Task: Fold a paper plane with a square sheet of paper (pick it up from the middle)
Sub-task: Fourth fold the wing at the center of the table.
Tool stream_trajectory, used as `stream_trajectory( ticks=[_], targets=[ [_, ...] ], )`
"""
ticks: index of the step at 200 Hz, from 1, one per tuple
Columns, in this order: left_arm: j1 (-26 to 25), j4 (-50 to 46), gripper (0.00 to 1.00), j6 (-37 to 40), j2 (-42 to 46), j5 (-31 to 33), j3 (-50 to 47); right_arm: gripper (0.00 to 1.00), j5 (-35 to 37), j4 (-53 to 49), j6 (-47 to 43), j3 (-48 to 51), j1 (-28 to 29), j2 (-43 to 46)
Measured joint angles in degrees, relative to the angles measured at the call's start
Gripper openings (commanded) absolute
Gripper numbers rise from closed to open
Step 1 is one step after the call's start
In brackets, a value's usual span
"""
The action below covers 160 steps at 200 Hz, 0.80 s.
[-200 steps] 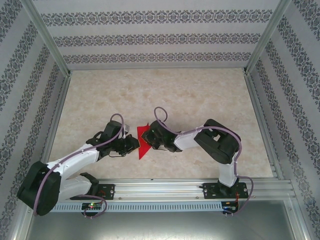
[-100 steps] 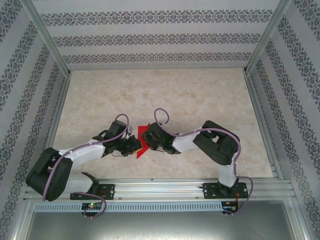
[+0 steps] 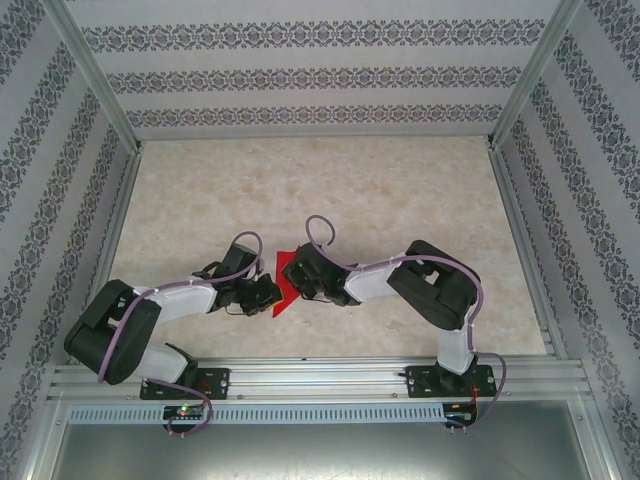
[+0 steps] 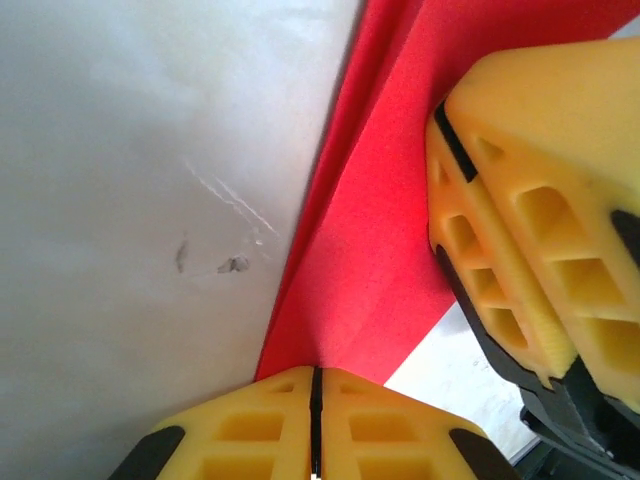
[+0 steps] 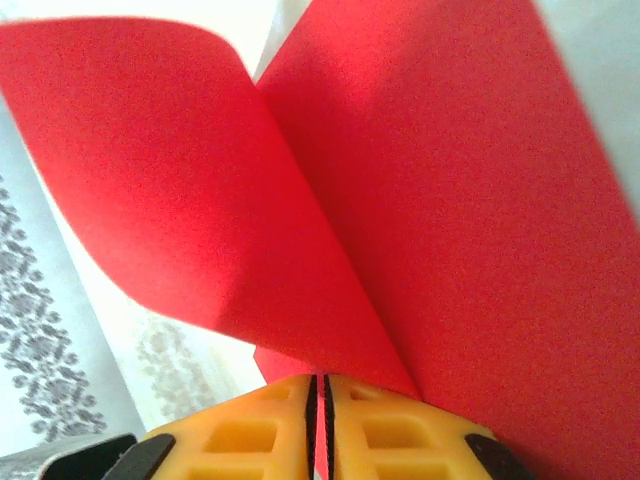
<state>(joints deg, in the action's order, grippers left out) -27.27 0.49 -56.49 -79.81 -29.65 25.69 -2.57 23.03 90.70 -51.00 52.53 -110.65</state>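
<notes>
The red sheet of paper (image 3: 284, 288) is folded and rests on the table between my two grippers near the table's front middle. My left gripper (image 3: 268, 292) rests shut on its lower edge, and in the left wrist view the yellow fingertips (image 4: 280, 395) press down on the red paper (image 4: 370, 250) at a crease. My right gripper (image 3: 293, 274) is shut on the other side; its pads (image 5: 375, 410) clamp the fold, and two red flaps (image 5: 180, 170) spread apart above them. The right gripper's yellow fingers (image 4: 530, 220) press against the paper. Whether it has a paper plane's dart shape I cannot tell.
The beige marbled tabletop (image 3: 330, 190) stretches behind and to both sides of the grippers. Patterned walls with metal posts (image 3: 95, 75) enclose it. A metal rail (image 3: 320, 378) carrying the arm bases runs along the near edge.
The left arm's elbow has swung up and forward, towards the table. The right gripper and the paper have barely moved. The right gripper has stayed shut on the paper, and the closed left one has come down onto it.
</notes>
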Motion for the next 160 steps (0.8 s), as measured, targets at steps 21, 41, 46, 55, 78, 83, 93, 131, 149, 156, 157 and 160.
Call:
stream_trajectory(
  ticks=[21, 41, 46, 55, 78, 83, 93, 131, 149, 156, 157, 160],
  targets=[
    [0.0, 1.05, 0.09, -0.2, 2.69, 0.9, -2.62, 0.18, -3.02, -4.35, -5.75, -2.23, -1.07, 0.04],
    [0.0, 1.11, 0.09, -0.17, 4.26, 1.46, -3.76, 0.19, -5.53, -9.16, -12.94, -4.31, -2.38, 0.33],
    [0.02, 0.98, 0.09, -0.13, 4.48, 1.62, -3.82, 0.18, -5.92, -10.25, -14.84, -4.55, -2.78, 0.66],
    [0.0, 0.63, 0.08, 0.11, 4.55, 1.68, -3.78, 0.16, -6.4, -12.13, -18.56, -4.63, -3.61, 1.51],
    [0.0, -0.81, 0.07, 1.07, 4.33, 1.84, -2.95, 0.11, -9.35, -15.65, -26.18, -4.76, -5.99, 4.15],
    [0.0, -1.09, 0.07, 1.2, 4.22, 1.81, -2.8, 0.1, -10.01, -15.98, -27.52, -4.76, -6.27, 4.68],
    [0.0, -1.31, 0.07, 1.46, 4.11, 1.81, -2.62, 0.08, -11.19, -16.24, -29.75, -4.76, -6.82, 5.49],
    [0.0, -1.51, 0.07, 2.1, 4.0, 1.77, -2.51, 0.04, -17.14, -15.06, -34.27, -4.74, -5.44, 5.9],
    [0.0, -1.68, 0.07, 2.25, 3.78, 1.7, -2.29, 0.03, -18.82, -15.23, -35.65, -5.81, -4.13, 4.61],
    [0.02, -1.79, 0.07, 2.27, 3.72, 1.66, -2.21, 0.03, -19.23, -15.23, -35.91, -6.49, -3.69, 3.74],
    [0.02, -1.79, 0.07, 2.27, 3.72, 1.66, -2.19, 0.03, -19.26, -15.23, -35.98, -6.56, -3.65, 3.63],
    [0.02, -1.81, 0.07, 2.27, 3.67, 1.66, -2.19, 0.03, -19.41, -15.23, -36.11, -6.8, -3.5, 3.26]
  ],
)
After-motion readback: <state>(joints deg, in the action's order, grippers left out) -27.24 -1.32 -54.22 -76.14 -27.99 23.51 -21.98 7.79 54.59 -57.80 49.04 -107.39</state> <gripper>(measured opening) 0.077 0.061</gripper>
